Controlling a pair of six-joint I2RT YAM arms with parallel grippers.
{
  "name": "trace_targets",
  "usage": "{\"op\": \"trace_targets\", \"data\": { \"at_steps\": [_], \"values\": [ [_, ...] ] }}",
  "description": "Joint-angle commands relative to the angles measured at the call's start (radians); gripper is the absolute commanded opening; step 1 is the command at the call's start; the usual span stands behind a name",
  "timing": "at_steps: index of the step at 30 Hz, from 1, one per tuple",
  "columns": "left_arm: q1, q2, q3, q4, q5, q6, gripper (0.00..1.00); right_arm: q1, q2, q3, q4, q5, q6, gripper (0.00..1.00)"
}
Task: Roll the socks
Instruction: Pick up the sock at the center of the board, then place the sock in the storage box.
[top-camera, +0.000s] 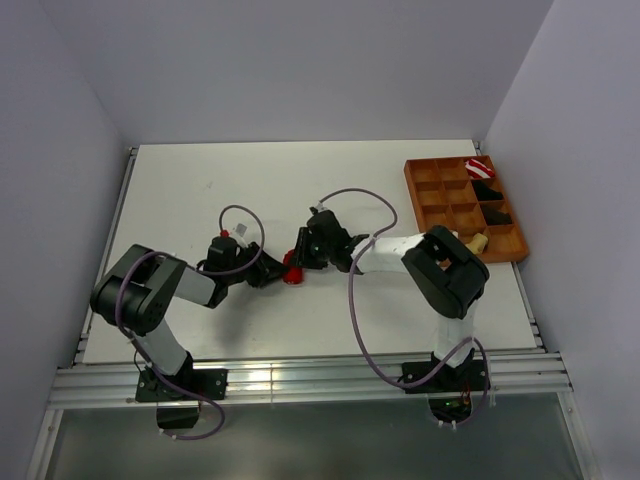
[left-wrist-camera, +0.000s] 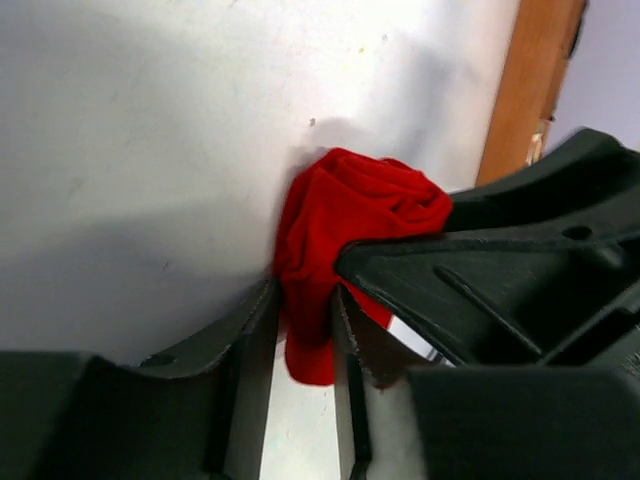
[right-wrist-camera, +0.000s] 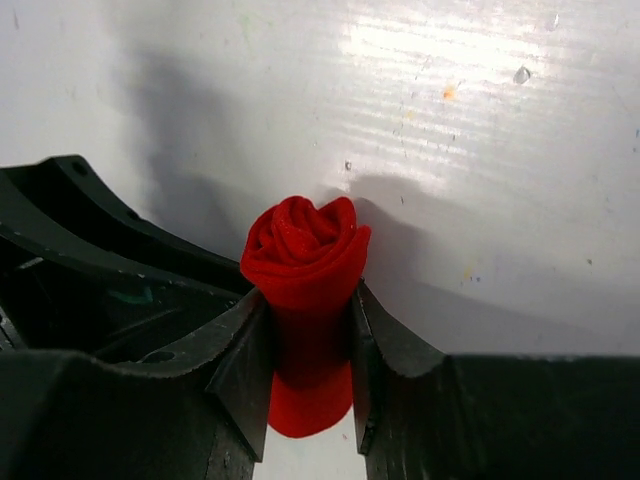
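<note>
Both our arms stretch low over the desk and meet near its middle, forearms angled inward toward each other. The right gripper is clamped on the red sock, whose rolled head bulges just beyond its fingertips. The left gripper straddles the same sock's loose end, fingers touching both sides; we cannot tell whether it squeezes.

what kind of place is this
Likely a robot lab test cell: plain white table boxed in by bare pale walls, two black robot arms bolted to a metal rail.
</note>
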Motion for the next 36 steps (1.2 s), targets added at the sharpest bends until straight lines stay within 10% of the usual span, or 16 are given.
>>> {"op": "trace_targets", "data": {
  "at_steps": [1, 13, 25, 36],
  "values": [
    [0.003, -0.054, -0.024, -0.302, -0.167, 0.111, 0.34, 0.009, -0.084, 0.047, -0.179, 0.114, -0.111, 0.0],
    [-0.011, -0.584, 0.14, -0.891, -0.512, 0.17, 0.57, -0.068, -0.254, 0.142, -0.522, 0.383, -0.279, 0.0],
    [-0.011, -0.872, 0.528, -1.371, -0.721, 0.265, 0.79, -0.555, -0.481, 0.21, -0.691, 0.386, -0.397, 0.0],
    [-0.009, -1.044, 0.55, -1.371, -0.887, 0.519, 0.93, -0.882, -0.394, 0.296, -0.621, 0.377, -0.391, 0.0]
  ]
}}
